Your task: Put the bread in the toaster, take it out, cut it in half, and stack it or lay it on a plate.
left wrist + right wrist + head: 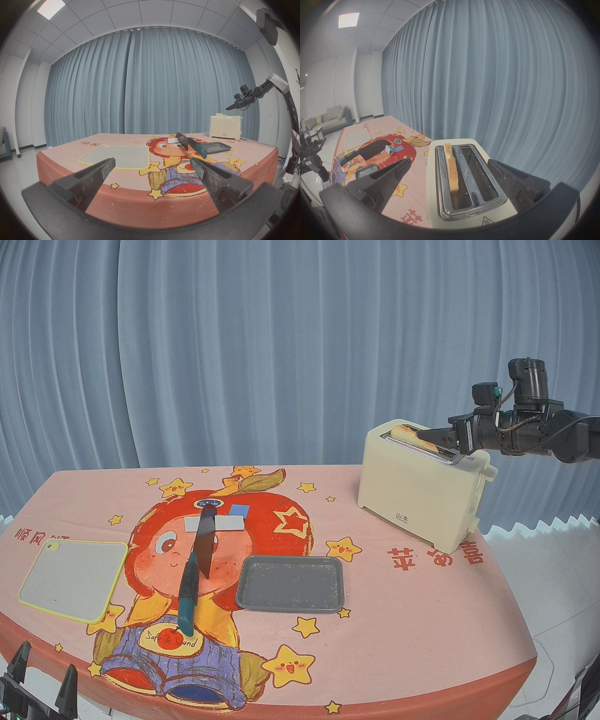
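Both hands spread wide, holding nothing. Right hand [430, 439] hovers over toaster [419, 496] near surface [406, 615] far-right edge. Bread [452, 170] stands in toaster slot, top poking out. Left hand [152, 162] low, off near-left edge. Board [75, 577] by left edge. Knife [195, 568] mid-surface, plate [290, 584] just beside it. Bare cloth between plate and toaster.

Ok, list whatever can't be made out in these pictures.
- Bread: lower part hidden inside the toaster slot, in the head and right wrist views.
- Left gripper: cut off by the head view's bottom edge.
- White strip and blue piece by the knife: too small to identify in any view; the blade crosses the strip.
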Motion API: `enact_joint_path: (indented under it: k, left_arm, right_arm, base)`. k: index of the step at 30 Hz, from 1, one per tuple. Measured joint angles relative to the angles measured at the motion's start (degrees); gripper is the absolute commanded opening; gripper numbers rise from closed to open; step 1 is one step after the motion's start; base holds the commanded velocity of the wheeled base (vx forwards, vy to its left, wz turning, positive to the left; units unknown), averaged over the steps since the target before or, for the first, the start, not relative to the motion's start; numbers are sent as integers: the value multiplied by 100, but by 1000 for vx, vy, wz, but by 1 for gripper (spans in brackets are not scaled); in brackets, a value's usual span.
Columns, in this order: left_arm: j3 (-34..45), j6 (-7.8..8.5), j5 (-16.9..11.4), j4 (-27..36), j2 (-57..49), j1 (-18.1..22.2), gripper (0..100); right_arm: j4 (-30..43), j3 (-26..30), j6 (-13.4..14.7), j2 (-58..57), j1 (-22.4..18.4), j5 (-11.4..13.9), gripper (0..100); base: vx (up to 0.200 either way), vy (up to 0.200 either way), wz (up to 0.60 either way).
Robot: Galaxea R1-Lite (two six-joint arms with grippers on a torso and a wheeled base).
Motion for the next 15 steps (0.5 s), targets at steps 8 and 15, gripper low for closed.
enact_joint_path:
  k: [8, 15]
  left_arm:
    - [0, -2, -2, 0, 0, 0, 100]
    - [0, -2, 0, 0, 0, 0, 100]
  right_arm:
    - [28, -391, -18, 424, 162, -101, 100]
    - [35, -590, -166, 713, 199, -219, 100]
  base:
    - [0, 0, 0]
    - [0, 0, 0]
